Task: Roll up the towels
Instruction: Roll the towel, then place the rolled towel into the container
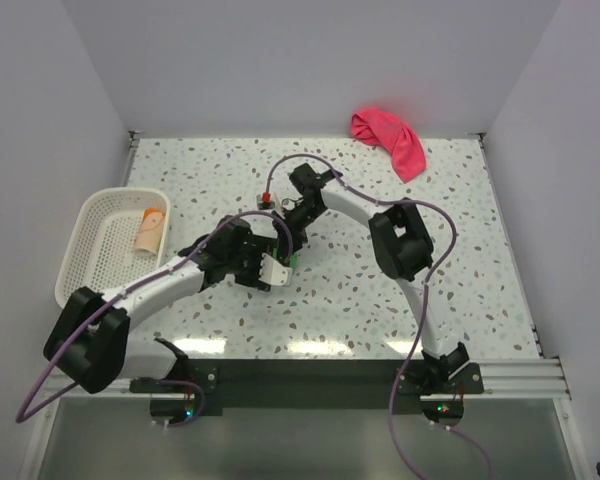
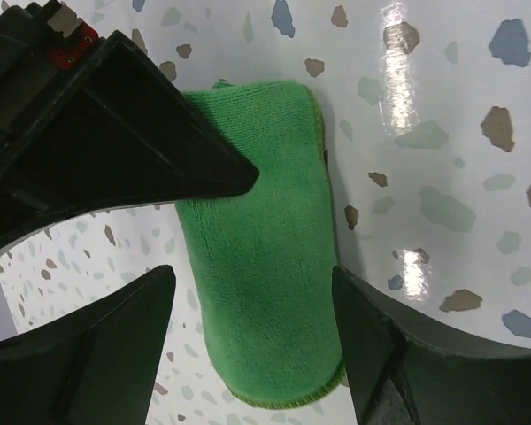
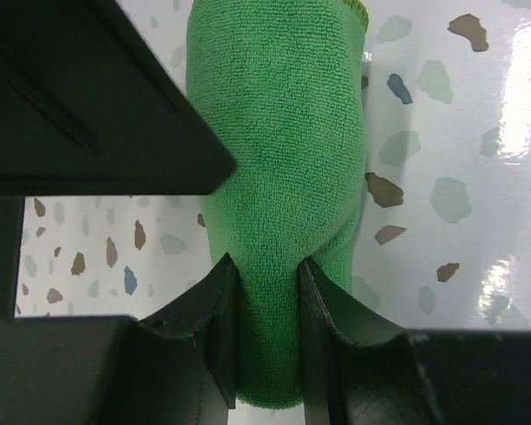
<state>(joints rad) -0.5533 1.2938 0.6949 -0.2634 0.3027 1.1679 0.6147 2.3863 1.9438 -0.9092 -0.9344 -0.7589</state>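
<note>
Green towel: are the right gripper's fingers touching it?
Touching. Right wrist view shows both fingers pinching the green towel, cloth squeezed narrow between them.

Speckled tabletop [image 1: 480, 250] w/ glare, pale, maybe lilac walls [image 1: 310, 60].

Left arm [image 1: 150, 290]: elbow low at near left, forearm reaching inward.
Left gripper [image 2: 252, 288]: pointing down, jaws spread wide, gripping nothing.
Right arm [image 1: 405, 245]: elbow raised, forearm angled leftward.
Right gripper [image 3: 265, 297]: pointing down, jaws pinched on the green towel [image 3: 283, 133].
</note>
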